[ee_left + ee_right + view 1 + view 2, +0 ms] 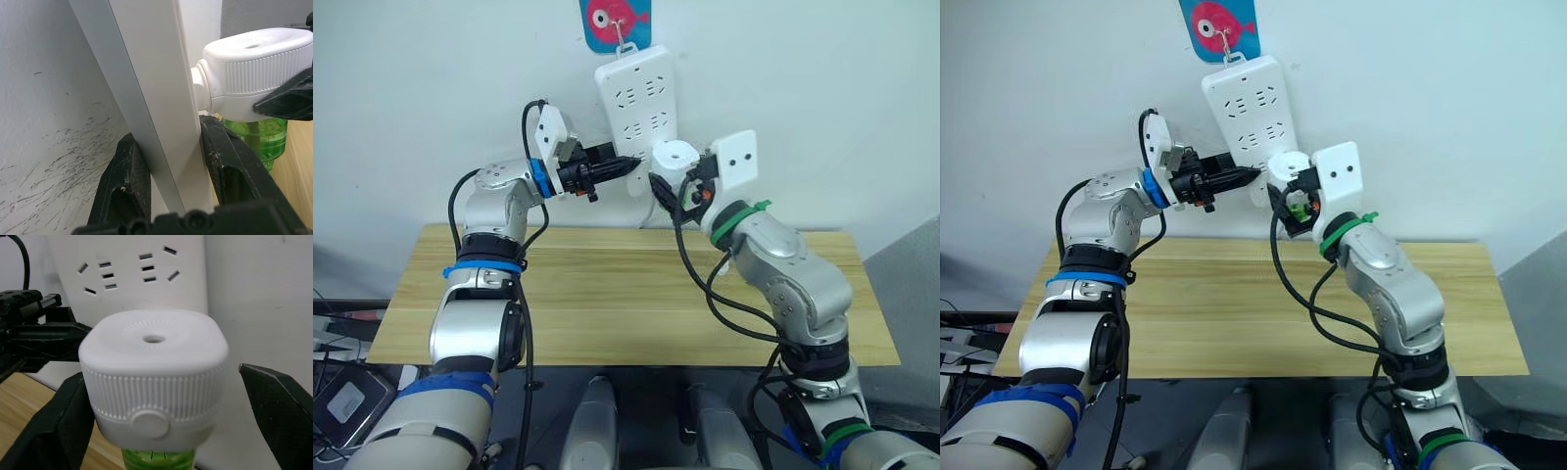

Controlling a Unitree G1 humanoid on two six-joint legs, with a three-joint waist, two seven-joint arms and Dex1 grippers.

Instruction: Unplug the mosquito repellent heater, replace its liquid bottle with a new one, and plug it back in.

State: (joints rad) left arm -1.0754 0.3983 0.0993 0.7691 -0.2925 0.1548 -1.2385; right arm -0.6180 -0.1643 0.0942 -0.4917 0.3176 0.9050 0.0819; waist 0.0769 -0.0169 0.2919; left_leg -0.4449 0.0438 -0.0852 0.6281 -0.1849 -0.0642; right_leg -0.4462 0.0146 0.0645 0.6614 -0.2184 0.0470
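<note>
The mosquito repellent heater (154, 367) is a white rounded unit with a small hole in its flat top. It sits against the lower part of the white power strip (636, 98) hanging on the wall. A green liquid bottle (257, 137) hangs under it. My right gripper (161, 374) is open around the heater. One of its fingers (54, 431) is close beside the heater, the other stands apart. My left gripper (167, 131) is shut on the strip's edge just beside the heater, with one finger behind the strip and one on its face.
A wooden table (607, 294) stands against the wall below both arms. The strip hangs from a hook with a blue and pink fish picture (612, 20). Black cables run along my right arm.
</note>
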